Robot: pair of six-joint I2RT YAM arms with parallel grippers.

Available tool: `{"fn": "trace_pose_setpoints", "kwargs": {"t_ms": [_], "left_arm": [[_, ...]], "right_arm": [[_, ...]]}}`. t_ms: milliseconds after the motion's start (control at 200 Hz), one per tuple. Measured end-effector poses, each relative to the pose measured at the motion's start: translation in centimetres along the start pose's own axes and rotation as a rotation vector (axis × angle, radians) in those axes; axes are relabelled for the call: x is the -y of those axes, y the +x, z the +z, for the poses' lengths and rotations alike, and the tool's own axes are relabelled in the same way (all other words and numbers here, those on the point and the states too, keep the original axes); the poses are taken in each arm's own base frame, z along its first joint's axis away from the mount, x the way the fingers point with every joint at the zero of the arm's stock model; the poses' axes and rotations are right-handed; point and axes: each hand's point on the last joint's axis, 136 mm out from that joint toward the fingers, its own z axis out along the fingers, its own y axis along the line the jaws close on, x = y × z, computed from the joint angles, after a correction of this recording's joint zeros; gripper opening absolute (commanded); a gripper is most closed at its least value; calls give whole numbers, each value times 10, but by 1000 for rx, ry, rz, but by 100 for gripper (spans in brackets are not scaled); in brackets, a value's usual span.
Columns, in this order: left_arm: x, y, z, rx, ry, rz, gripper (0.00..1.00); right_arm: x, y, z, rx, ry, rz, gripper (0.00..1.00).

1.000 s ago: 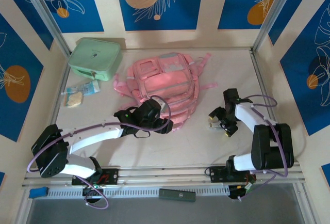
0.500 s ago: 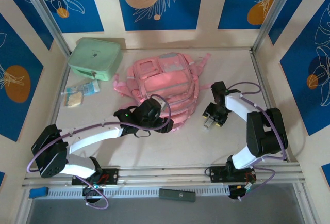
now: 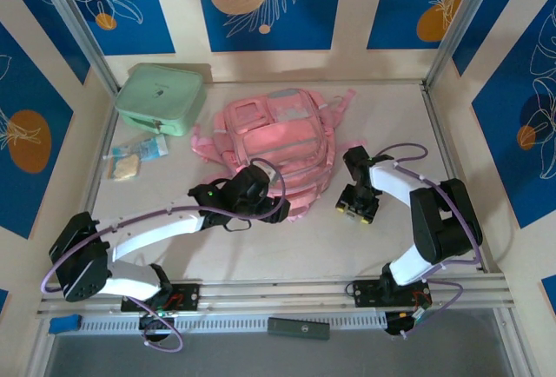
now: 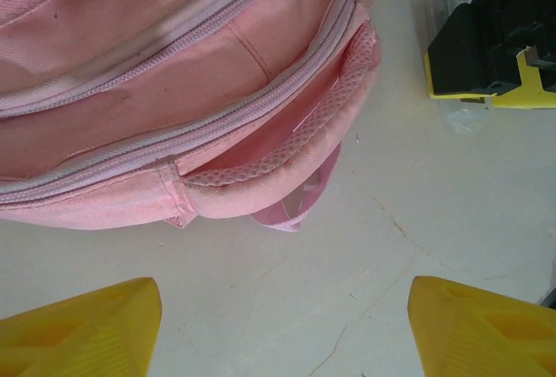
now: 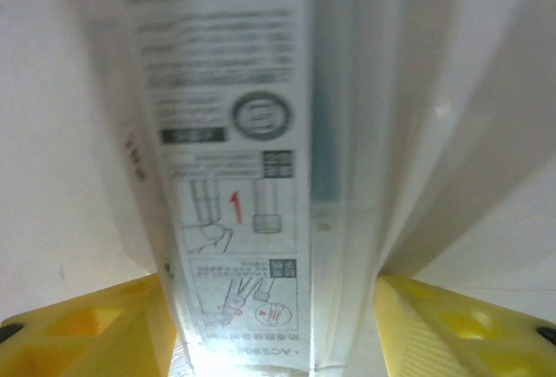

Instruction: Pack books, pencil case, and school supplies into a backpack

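Observation:
The pink backpack (image 3: 278, 147) lies flat in the middle of the table, its zipped pockets facing up. My left gripper (image 3: 261, 193) hovers at its near edge, open, with bare table between the yellow fingers (image 4: 78, 329); the backpack's mesh side pocket (image 4: 295, 134) is just ahead. My right gripper (image 3: 356, 205) sits by the backpack's right near corner, shut on the school supplies (image 5: 234, 177), a thin whitish packet with a printed label. In the left wrist view this gripper (image 4: 491, 47) is at the upper right. The books and pencil case are out of view.
A mint-green boxy case (image 3: 161, 97) stands at the back left, with small clear packets (image 3: 135, 155) in front of it. Metal frame rails (image 3: 439, 134) border the table at the sides. A dark bar (image 3: 298, 327) lies on the front ledge.
My right gripper has carried the packet left and slightly forward, closer to the backpack's right corner. The left arm has barely moved.

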Motion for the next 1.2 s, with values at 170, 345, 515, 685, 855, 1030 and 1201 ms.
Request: {"fn": "trace_pose_setpoints", "kwargs": {"t_ms": [170,345,515,685,855,1030,1201], "left_arm": [[0,-1,-1,4,1,-1,76],[0,0,-1,3,-1,0,76],[-1,-1,-1,5,-8,0,76],[-5,0,-1,5,-29,10,77],[-10,-8,-7,18,-72,114,82],[-13,-45,-23,85,-158,299,92],[-35,-79,-19,79,-242,390,95]], "right_arm": [[12,-3,-1,4,-3,39,59],[11,-4,-1,0,3,16,58],[12,-3,-1,-6,9,-14,51],[8,-3,-3,0,-4,-53,45],[0,-2,-10,25,-40,-95,42],[-6,1,-29,74,-93,-118,42],[-11,9,-50,100,-135,-149,42]]}}
